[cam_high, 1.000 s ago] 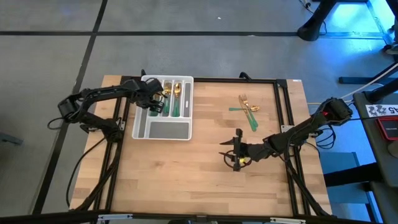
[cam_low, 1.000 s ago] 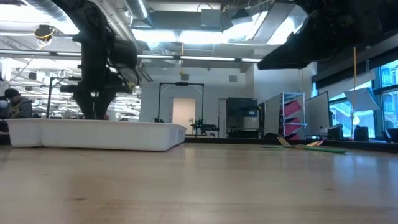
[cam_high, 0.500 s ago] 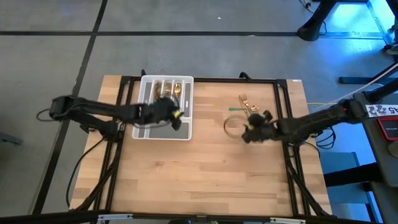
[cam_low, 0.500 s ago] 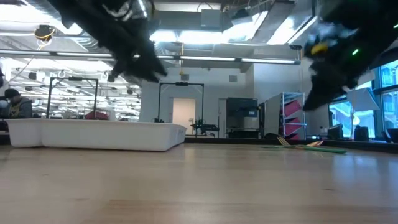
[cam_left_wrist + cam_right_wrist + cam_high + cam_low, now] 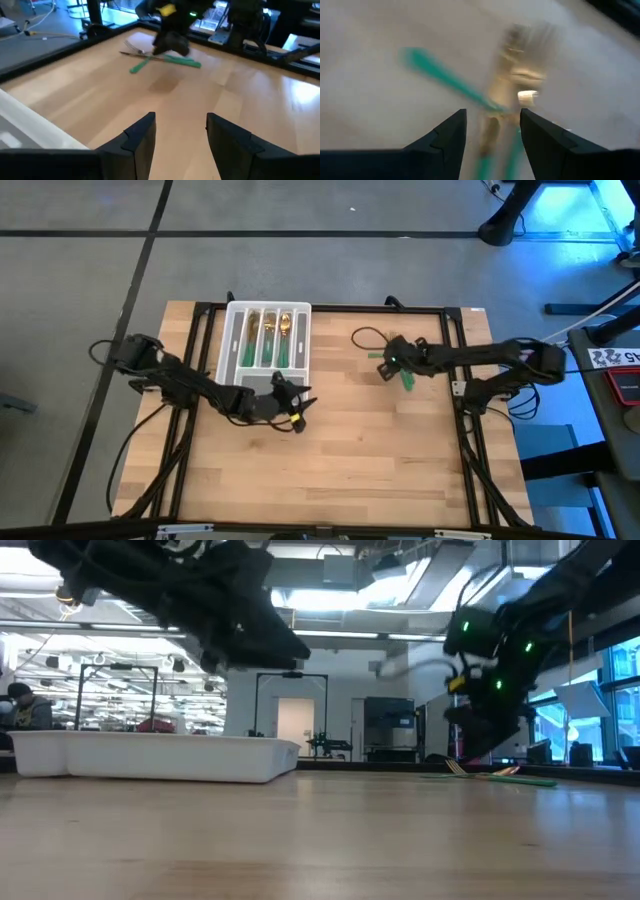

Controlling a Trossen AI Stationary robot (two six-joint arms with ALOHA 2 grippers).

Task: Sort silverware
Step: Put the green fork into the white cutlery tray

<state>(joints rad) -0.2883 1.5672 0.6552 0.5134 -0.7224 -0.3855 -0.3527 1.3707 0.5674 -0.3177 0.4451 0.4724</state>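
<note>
Several pieces of silverware with green handles and gold heads (image 5: 270, 335) lie in the long compartments of the white tray (image 5: 232, 350) at the far left. A few more pieces (image 5: 405, 376) lie crossed on the bare wood at the far right, also seen as a loose pile (image 5: 165, 59) in the left wrist view. My right gripper (image 5: 384, 366) hangs open just above this pile (image 5: 470, 90), slanting down. My left gripper (image 5: 298, 410) is open and empty (image 5: 180, 120), well above the wood by the tray's near right corner, pointing toward the pile.
A black frame (image 5: 455, 340) runs along the table's edges. The near half of the wooden table (image 5: 340, 470) is bare. In the low view the tray's wall (image 5: 150, 758) stands at the left and the right gripper (image 5: 480, 735) at the right.
My left gripper has left the tray and swung toward the table's near edge and right, tipping from pointing down to nearly level. My right gripper has gone from the middle of the table toward the far edge, to just over the loose silverware. Both stayed open.
</note>
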